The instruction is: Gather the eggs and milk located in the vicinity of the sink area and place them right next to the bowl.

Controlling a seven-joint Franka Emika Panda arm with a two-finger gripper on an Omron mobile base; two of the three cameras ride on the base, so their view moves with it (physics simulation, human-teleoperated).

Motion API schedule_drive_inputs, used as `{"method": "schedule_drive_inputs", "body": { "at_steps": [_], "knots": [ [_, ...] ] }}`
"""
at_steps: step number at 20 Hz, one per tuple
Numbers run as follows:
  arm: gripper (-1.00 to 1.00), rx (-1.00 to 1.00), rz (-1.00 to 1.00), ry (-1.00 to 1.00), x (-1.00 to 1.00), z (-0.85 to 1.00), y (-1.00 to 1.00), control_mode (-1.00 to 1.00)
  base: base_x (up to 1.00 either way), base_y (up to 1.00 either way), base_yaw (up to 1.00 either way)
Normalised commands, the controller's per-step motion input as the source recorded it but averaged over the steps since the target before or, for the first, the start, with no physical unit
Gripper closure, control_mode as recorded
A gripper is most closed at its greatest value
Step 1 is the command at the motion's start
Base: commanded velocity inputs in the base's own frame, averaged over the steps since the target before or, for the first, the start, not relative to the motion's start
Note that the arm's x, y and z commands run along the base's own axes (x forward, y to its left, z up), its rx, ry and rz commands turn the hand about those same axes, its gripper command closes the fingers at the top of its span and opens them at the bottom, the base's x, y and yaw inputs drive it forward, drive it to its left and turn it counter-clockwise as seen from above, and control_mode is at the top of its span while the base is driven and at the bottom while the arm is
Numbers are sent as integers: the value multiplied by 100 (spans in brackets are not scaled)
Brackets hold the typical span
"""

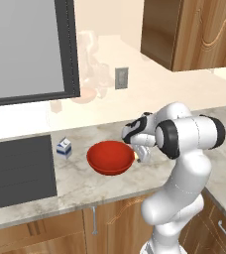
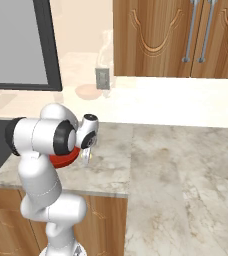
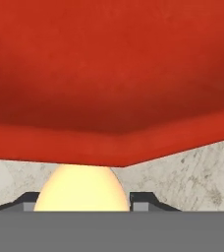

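Note:
The red bowl [image 1: 110, 156] sits on the marble counter [image 1: 80, 191] right of the dark sink [image 1: 16, 171]. A small white and blue milk carton [image 1: 64, 148] stands upright between the sink and the bowl, a short way from the bowl's left rim. My gripper [image 1: 141, 155] hangs low at the bowl's right rim, its fingertips closed against a pale yellowish egg [image 1: 136, 155]. In the hand view the egg [image 3: 82, 189] sits between the two dark fingertips [image 3: 143, 199], just above the counter, with the bowl's outer wall [image 3: 109, 74] directly beyond it. The bowl [image 2: 63, 159] is mostly behind my arm in the right base view.
A window [image 1: 26, 49] hangs above the sink, and a wall outlet [image 1: 121, 78] is behind the bowl. Wooden upper cabinets [image 2: 176, 35] hang above the counter's right stretch [image 2: 186, 165]. The counter's front edge [image 1: 100, 201] runs just below the bowl.

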Motion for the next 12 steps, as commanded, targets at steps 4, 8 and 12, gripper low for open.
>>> {"method": "schedule_drive_inputs", "body": {
  "at_steps": [4,8,12],
  "knots": [
    [-100,0,1,0,0,-4,1,-100,0,0,0],
    [-100,0,2,-5,0,0,0,-100,0,0,0],
    [-100,0,4,-7,-9,0,0,-100,0,0,0]
  ]
}}
